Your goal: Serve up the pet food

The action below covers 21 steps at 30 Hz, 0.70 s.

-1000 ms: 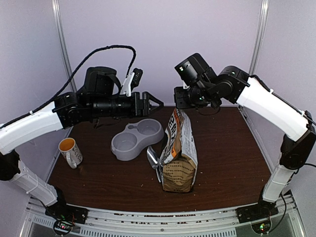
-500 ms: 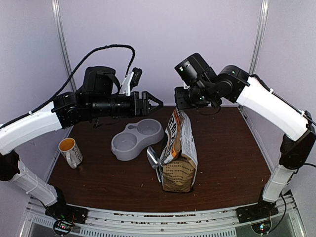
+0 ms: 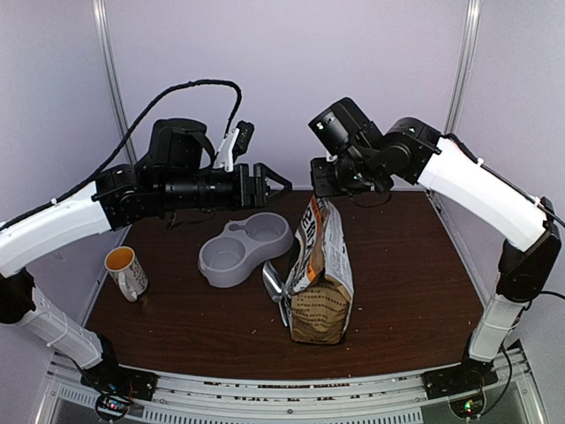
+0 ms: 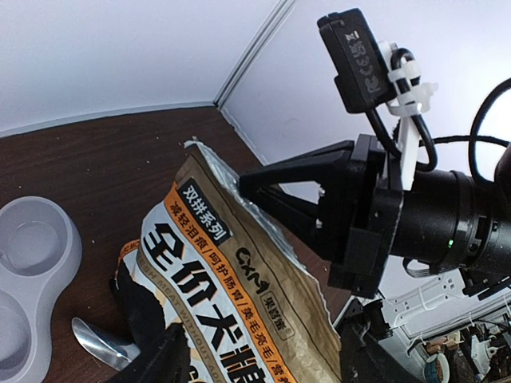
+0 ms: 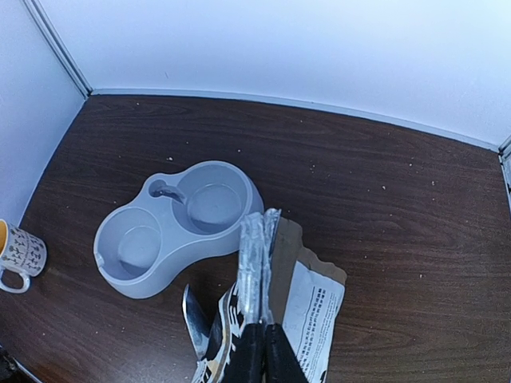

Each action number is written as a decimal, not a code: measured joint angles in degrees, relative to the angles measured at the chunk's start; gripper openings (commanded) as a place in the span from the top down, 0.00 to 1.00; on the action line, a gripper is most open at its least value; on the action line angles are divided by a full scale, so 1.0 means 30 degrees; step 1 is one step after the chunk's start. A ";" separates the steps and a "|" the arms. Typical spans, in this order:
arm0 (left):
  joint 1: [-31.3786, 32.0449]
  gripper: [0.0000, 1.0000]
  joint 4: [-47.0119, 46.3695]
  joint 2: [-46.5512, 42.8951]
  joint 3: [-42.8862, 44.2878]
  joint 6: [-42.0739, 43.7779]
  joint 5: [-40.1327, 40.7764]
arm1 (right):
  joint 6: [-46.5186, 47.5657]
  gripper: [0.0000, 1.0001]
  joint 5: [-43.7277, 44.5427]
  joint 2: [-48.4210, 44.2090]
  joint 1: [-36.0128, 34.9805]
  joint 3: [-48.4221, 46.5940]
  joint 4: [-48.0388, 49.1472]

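Note:
The kraft-brown dog food bag (image 3: pixel 320 283) stands upright in the middle of the table. Its silver-lined top edge (image 5: pixel 259 255) is pinched flat between the fingers of my right gripper (image 5: pixel 260 333), which is shut on it from above. The pet food itself is hidden inside the bag. My left gripper (image 3: pixel 281 184) hovers open just left of the bag's top, not touching it. In the left wrist view the bag (image 4: pixel 239 295) lies beyond the spread fingers (image 4: pixel 160 359), and the right gripper (image 4: pixel 267 187) bites the torn edge.
A grey double bowl (image 3: pixel 243 249) sits left of the bag, both cups bare (image 5: pixel 176 227). A metal scoop (image 3: pixel 274 283) leans against the bag's left side. A yellow-lined mug (image 3: pixel 126 271) stands at the far left. Crumbs dot the dark wood table (image 3: pixel 406 283).
My right gripper's fingers have closed onto the bag's top edge, and that wrist has shifted slightly left. The left arm has held still.

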<state>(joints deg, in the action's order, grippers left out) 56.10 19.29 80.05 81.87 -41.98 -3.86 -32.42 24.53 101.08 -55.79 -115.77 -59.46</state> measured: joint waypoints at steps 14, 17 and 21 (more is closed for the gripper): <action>-0.0933 0.33 -0.1537 0.3075 0.2259 0.0007 -0.1647 | -0.0619 1.00 -0.2557 -0.2994 0.1304 0.4430 0.3082; -0.1158 0.33 -0.1872 0.4226 0.2973 0.0000 -0.2244 | -0.0816 1.00 -0.3810 -0.3912 0.1756 0.5916 0.4430; -0.1217 0.33 -0.1916 0.5690 0.4007 0.0000 -0.2936 | -0.1115 1.00 -0.5515 -0.4626 0.2353 0.7351 0.6237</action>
<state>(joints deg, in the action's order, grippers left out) 52.45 13.54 97.12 93.89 -41.98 -12.67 -35.77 7.99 87.20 -48.73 -93.71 -40.75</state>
